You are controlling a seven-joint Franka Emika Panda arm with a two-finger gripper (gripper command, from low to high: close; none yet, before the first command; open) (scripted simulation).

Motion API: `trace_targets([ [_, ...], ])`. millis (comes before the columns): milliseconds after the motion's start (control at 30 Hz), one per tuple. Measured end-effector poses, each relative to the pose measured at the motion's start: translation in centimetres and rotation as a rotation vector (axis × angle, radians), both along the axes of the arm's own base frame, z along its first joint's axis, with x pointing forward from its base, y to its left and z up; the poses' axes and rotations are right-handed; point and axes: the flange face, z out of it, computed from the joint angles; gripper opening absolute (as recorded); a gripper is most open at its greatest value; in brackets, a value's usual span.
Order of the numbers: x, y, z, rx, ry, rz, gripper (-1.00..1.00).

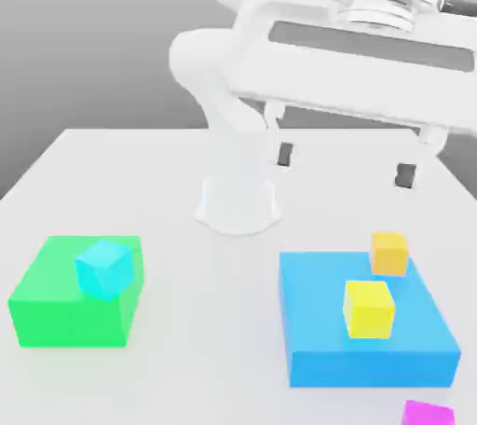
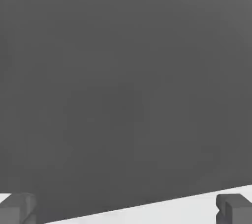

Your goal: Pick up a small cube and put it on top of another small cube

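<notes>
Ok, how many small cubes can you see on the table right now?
4. The cyan cube sits on the green block; the yellow cube and orange cube sit on the blue block; the magenta cube is at the exterior view's bottom edge, partly cut off.

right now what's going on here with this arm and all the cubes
Nothing is being handled yet. The gripper hangs open and empty, high above the table. The pink cube it has to pick up lies on the table at the exterior view's lower right, in front of the blue block. The cyan cube it goes on sits atop the green block. An orange cube and a yellow cube rest on the blue block.
</notes>
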Motion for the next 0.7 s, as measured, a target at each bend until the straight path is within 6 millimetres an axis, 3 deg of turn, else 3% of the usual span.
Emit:
trace_targets([
  [267,1.3,4.4,-12.1,0.058,0.149,-0.045,0.00],
  [533,-0.3,9.7,-22.1,0.173,0.288,-0.097,0.00],
  [667,-0.5,10.3,-28.3,0.192,0.304,-0.106,0.00],
  [700,-0.6,10.4,-29.3,0.192,0.305,-0.106,-1.00],
])
